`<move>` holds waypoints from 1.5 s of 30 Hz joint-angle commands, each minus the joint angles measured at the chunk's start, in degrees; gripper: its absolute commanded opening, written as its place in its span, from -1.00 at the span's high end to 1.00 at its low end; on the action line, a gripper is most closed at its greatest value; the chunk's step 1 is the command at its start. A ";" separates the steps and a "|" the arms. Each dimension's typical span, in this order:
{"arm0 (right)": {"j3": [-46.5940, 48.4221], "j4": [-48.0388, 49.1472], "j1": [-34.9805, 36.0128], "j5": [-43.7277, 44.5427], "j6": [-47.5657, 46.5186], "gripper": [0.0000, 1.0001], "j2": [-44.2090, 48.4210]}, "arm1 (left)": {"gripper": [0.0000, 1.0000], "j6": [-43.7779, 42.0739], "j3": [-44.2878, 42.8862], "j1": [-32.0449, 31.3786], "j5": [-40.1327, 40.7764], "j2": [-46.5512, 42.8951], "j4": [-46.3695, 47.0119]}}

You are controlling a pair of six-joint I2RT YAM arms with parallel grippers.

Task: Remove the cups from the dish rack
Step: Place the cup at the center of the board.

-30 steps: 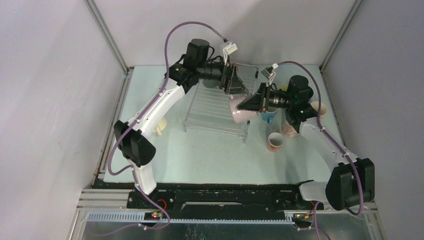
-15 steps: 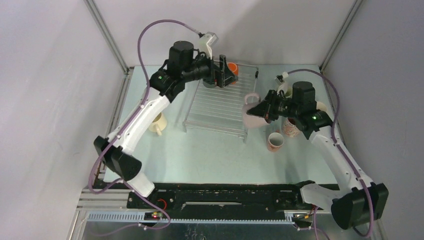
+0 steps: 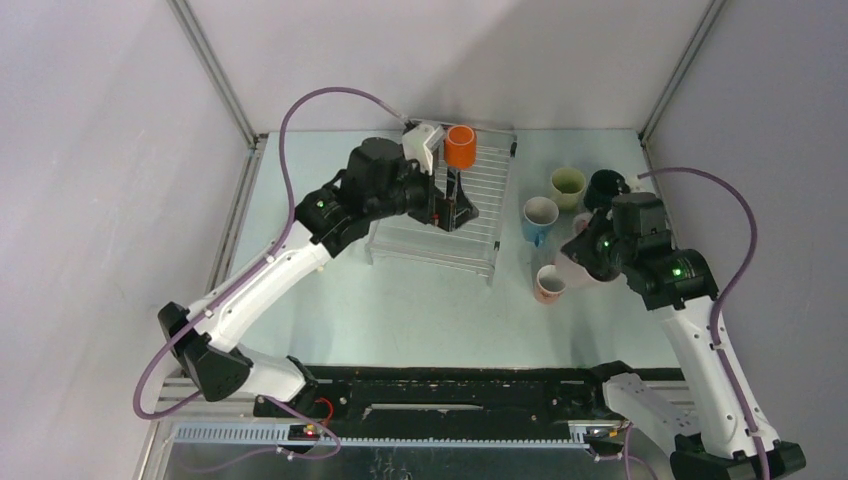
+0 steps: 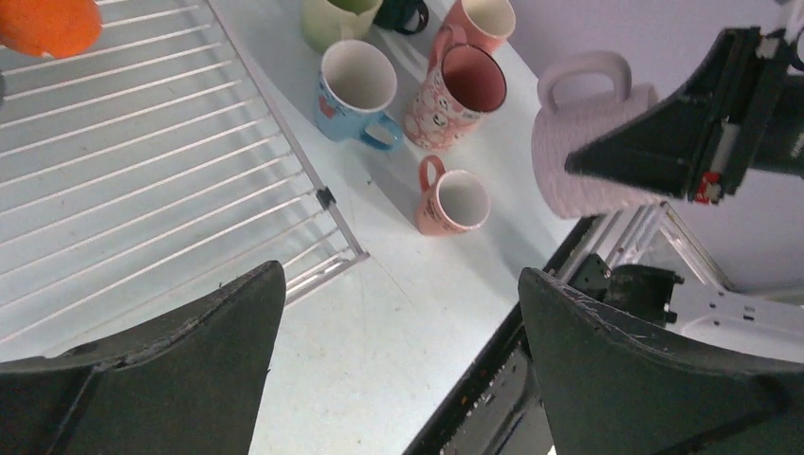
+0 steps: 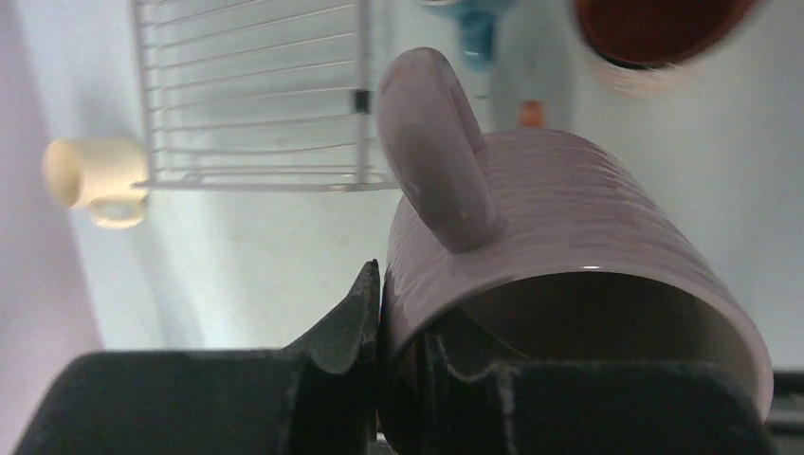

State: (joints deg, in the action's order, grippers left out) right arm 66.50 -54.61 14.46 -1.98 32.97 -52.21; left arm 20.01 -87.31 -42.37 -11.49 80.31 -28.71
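The dish rack (image 3: 470, 235) of silvery wires stands mid-table and also shows in the left wrist view (image 4: 142, 171). An orange cup (image 3: 460, 147) sits at its far end (image 4: 47, 24). My left gripper (image 3: 452, 208) hangs open and empty over the rack (image 4: 398, 284). My right gripper (image 3: 585, 255) is shut on the wall of a ribbed lilac mug (image 5: 569, 218), one finger inside and one outside (image 5: 403, 322). It holds the mug (image 4: 588, 142) in the air right of the rack, above the small pink cup (image 3: 548, 285).
On the table right of the rack stand a blue mug (image 3: 540, 215), a pale green cup (image 3: 567, 182), a dark cup (image 3: 605, 185), a speckled pink mug (image 4: 455, 90) and a salmon cup (image 4: 484, 19). A cream cup (image 5: 95, 180) lies left of the rack.
My right gripper carried the lilac mug off the rack's right edge, rightward and nearer. My left gripper drew back from the orange cup at the far end toward the rack's middle.
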 commanded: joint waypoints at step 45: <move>-13.06 24.12 -31.19 14.47 3.73 1.00 -29.81 | -1.00 -2.08 10.58 -5.05 -6.02 -7.28 -1.63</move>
State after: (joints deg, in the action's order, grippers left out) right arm 52.86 -34.94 -16.01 11.40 37.39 -81.36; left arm 19.42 -77.76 -46.94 -15.92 74.94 -30.98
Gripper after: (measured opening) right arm 0.196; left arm 0.996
